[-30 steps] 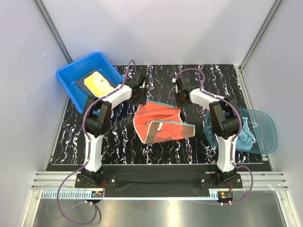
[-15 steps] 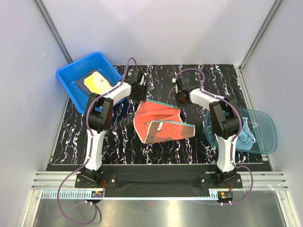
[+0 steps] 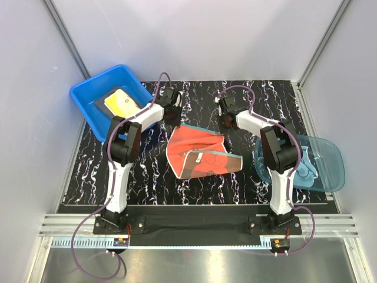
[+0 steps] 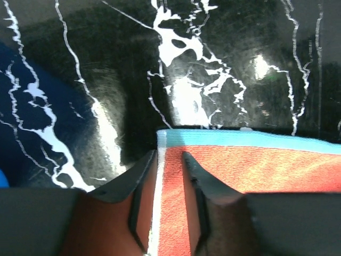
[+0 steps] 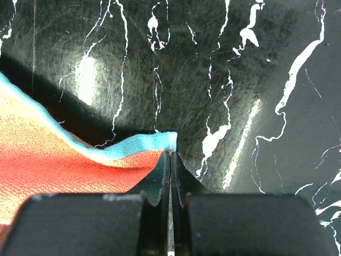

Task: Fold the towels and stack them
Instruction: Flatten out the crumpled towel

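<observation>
The towel (image 3: 194, 144), orange with a teal edge, lies mid desk (image 3: 271, 97), partly folded; left gripper (image 4: 169, 156) at its far left corner, jaws slightly apart, straddling the edge; right gripper (image 5: 171, 154) pressed together, pinching the far right teal corner

Overhead view plus two wrist close-ups.
Top looks down on the table (image 3: 147, 177); each wrist camera, close, shares one far towel (image 3: 197, 147) corner.
</observation>
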You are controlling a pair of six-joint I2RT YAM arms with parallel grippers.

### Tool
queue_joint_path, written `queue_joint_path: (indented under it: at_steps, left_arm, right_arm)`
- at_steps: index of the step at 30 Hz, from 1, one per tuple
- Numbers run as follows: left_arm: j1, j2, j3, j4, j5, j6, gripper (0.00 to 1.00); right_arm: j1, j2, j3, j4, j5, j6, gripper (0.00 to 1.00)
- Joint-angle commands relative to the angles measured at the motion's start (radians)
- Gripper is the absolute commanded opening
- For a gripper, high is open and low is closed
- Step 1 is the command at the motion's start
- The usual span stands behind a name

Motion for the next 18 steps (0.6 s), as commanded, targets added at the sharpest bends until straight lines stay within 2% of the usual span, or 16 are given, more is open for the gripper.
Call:
queue_joint_path:
  at_steps: [1,5,6,12,18]
  left_arm:
    - [-0.024,0.009,-0.076,-0.022,0.027,-0.035,0.28]
    - [-0.045,0.016,-0.062,-0.037,0.051,-0.044,0.10]
    - [-0.045,0.016,-0.059,-0.039,0.068,-0.052,0.00]
    - [-0.042,-0.069,-0.021,-0.070,0.064,-0.063,0.00]
    - [-0.018,-0.241,0.055,-0.056,0.050,-0.050,0.00]
  right_arm:
    - [0.000,-0.033,0.012,0.008,-0.034,0.027,0.00]
    - [0.001,-0.036,0.012,0.016,-0.050,0.053,0.00]
    - [0.001,-0.036,0.012,0.014,-0.057,0.059,0.00]
    - [0.001,-0.044,0.047,0.011,-0.026,0.092,0.00]
    - [-0.010,-0.133,0.209,-0.027,0.078,0.075,0.00]
